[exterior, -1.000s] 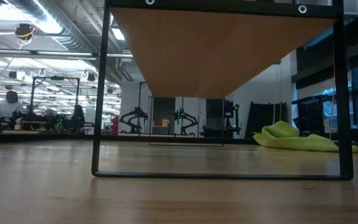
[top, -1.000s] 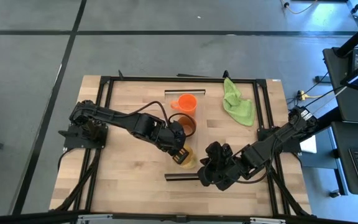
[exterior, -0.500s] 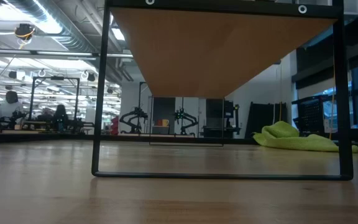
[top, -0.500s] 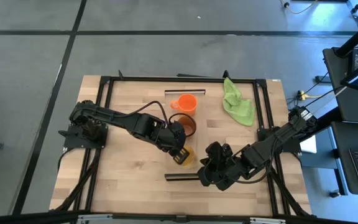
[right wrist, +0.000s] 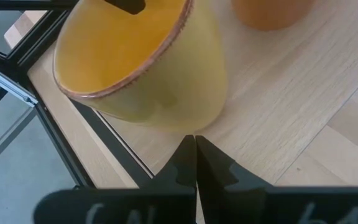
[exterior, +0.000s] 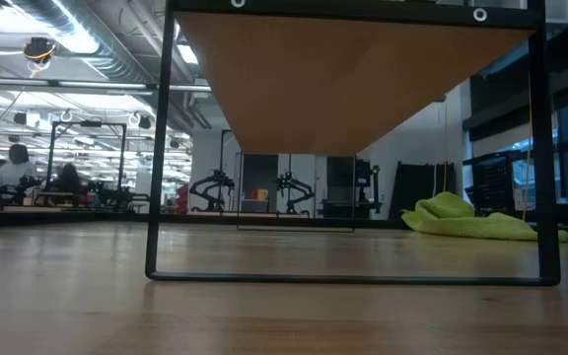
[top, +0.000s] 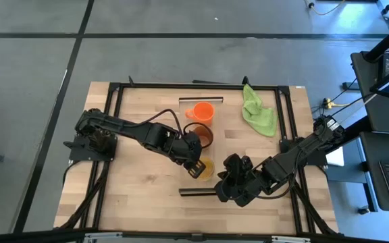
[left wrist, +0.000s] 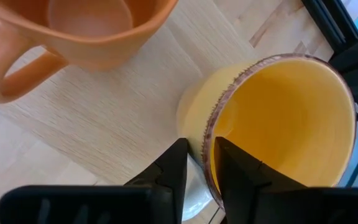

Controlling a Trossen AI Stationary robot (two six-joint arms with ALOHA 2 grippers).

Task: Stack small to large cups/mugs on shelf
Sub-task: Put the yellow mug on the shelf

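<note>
The yellow-orange mug (top: 206,167) is over the near part of the light-wood shelf (top: 189,152), tilted, in my left gripper (top: 196,166), which is part open. The brown-orange mug (top: 202,136) and the bright orange mug (top: 203,112) stand on the shelf beyond it. The brown-orange mug also shows in the left wrist view (left wrist: 92,28). My right gripper (top: 223,177) is shut, its fingertips just to the right of the yellow mug's lower wall (right wrist: 166,93). The low view shows the shelf's underside (exterior: 333,79). My left gripper is part open around the yellow mug's rim (left wrist: 209,152), one finger inside the mug and one outside, beside the pale handle (left wrist: 191,196). The fingers come from the table's left, slanting down. The mug is tilted; I cannot tell whether its base rests on the shelf. My right gripper: I cannot tell whether its shut fingertips (right wrist: 196,149) touch the mug.
A green cloth (top: 257,111) lies at the table's far right and also shows in the low view (exterior: 471,219). The shelf's black frame legs (exterior: 156,148) stand on the table. The shelf's edge (right wrist: 73,124) runs close by the yellow mug.
My left gripper has stayed in place and begun to open.
</note>
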